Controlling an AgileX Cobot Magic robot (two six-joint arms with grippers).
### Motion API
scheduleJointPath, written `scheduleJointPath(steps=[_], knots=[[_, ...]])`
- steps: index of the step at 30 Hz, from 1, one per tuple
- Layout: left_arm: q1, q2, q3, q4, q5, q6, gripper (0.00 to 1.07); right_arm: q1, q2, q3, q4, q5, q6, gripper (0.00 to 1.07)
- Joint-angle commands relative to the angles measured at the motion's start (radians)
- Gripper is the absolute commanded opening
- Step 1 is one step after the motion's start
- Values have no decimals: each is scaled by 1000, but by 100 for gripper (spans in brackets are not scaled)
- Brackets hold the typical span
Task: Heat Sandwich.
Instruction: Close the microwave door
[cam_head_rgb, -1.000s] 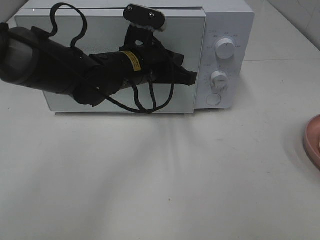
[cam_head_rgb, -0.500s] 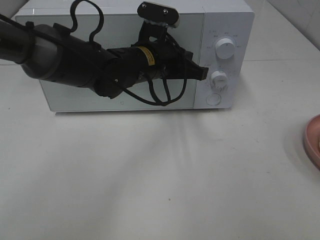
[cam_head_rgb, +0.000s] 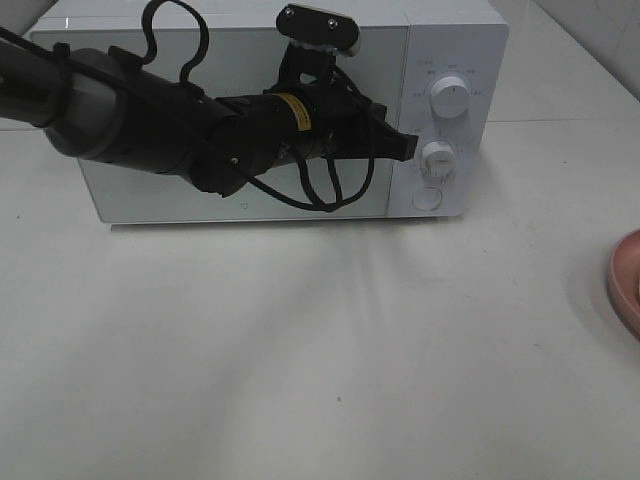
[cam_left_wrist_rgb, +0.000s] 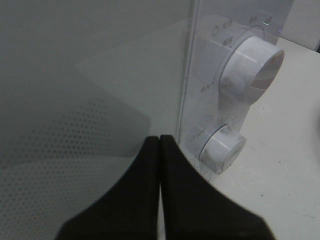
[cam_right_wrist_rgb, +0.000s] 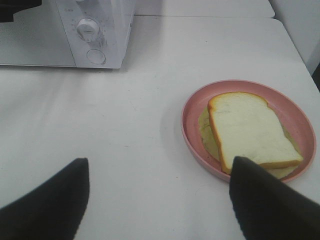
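pink plate (cam_head_rgb: 628, 282) cut off at exterior edge, microwave (cam_right_wrist_rgb: 60, 35) cropped in right wrist view

place: kitchen-style test bench | evidence: white microwave (cam_head_rgb: 270, 110) with dials, pink plate (cam_right_wrist_rgb: 248, 130), plain white table (cam_head_rgb: 320, 350)

High frontal view; wrist views sharing the microwave (cam_head_rgb: 300, 110) dials (cam_right_wrist_rgb: 88, 29).

White microwave (cam_head_rgb: 450, 40) with pale grey-green glass door (cam_left_wrist_rgb: 75, 75), fine dot pattern at 8 o'clock. White dials (cam_head_rgb: 450, 98). Black arm (cam_head_rgb: 150, 120) bearing small yellow label (cam_head_rgb: 292, 110). Black fingers (cam_left_wrist_rgb: 165, 200). Pink plate (cam_right_wrist_rgb: 192, 107); pale sandwich (cam_right_wrist_rgb: 247, 127), orange-yellow crust. Off-white counter (cam_head_rgb: 320, 350).
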Motion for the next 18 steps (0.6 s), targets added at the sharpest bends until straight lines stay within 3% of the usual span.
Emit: scheduleJointPath(steps=[1,18], knots=[[24,-15,-14,-53,-17,4,0,-1,-29,1,-4,-9,1,75],[-47,-147,178,-54,-25,15,0,-1,-29,1,-4,-9,1,75]])
